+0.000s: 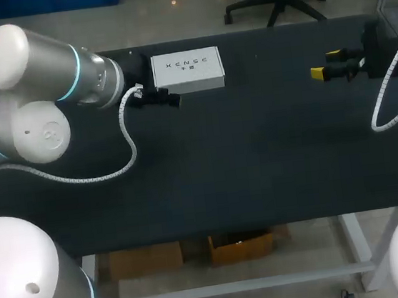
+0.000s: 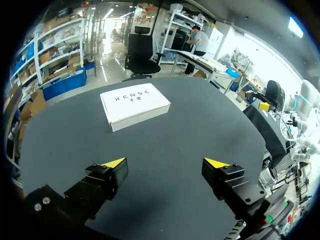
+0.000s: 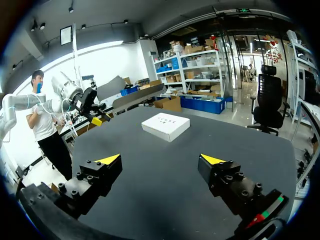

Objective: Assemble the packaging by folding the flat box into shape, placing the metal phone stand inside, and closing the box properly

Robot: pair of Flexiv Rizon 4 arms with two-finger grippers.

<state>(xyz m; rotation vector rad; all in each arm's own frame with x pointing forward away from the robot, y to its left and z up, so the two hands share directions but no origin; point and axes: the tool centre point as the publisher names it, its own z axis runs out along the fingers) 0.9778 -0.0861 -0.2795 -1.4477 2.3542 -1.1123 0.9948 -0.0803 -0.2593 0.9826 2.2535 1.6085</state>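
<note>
Left wrist view, white box (image 2: 135,105) lying ahead of wide-open, empty left gripper (image 2: 165,163)

Glossy white left arm (image 1: 28,104), rounded, cyan ring glowing; coiled white cable (image 1: 133,148) trails behind the left gripper (image 2: 165,164) (black, yellow-tipped, screw-studded).

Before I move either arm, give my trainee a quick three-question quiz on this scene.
1. True or false: the white box is folded into shape, lid shut.
2. Which arm's gripper is nearer the box? A. left B. right C. both equally near
3. What do the left gripper and right gripper hold?
Key: 1 true; 2 A; 3 nothing, both are open.
</note>
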